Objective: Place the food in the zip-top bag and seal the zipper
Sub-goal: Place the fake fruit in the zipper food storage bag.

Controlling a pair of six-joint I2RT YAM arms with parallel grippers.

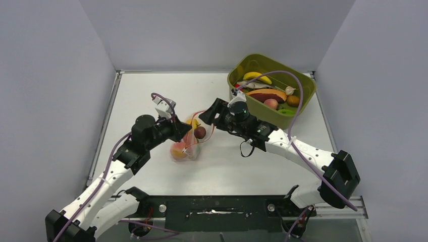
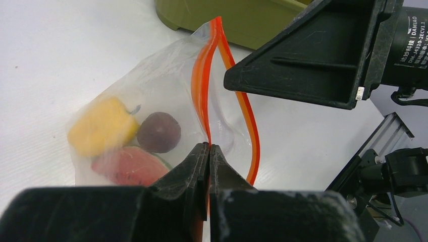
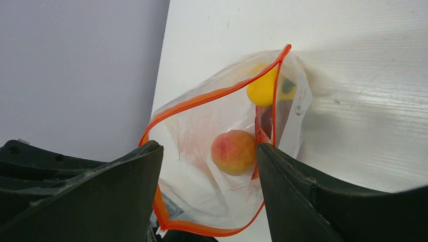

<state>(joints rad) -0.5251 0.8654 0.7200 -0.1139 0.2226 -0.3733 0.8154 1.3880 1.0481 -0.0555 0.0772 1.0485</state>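
Note:
The clear zip-top bag [image 1: 188, 145] lies at the table's middle with its mouth held open. Inside it, the left wrist view shows a yellow pepper [image 2: 101, 126], a dark purple piece [image 2: 158, 132] and a watermelon slice [image 2: 130, 166]. The right wrist view shows a peach [image 3: 233, 151] through the open mouth. My left gripper [image 2: 209, 146] is shut on one side of the red-orange zipper [image 2: 201, 80]. The other side of the strip bows away. My right gripper [image 3: 207, 147] is open and empty just above the bag's mouth, and touches nothing.
An olive-green tub [image 1: 252, 56] stands at the back right, holding a banana [image 1: 256, 76] and several other toy foods. Its wall shows behind the bag in the left wrist view [image 2: 227, 17]. Grey walls close in the table on three sides.

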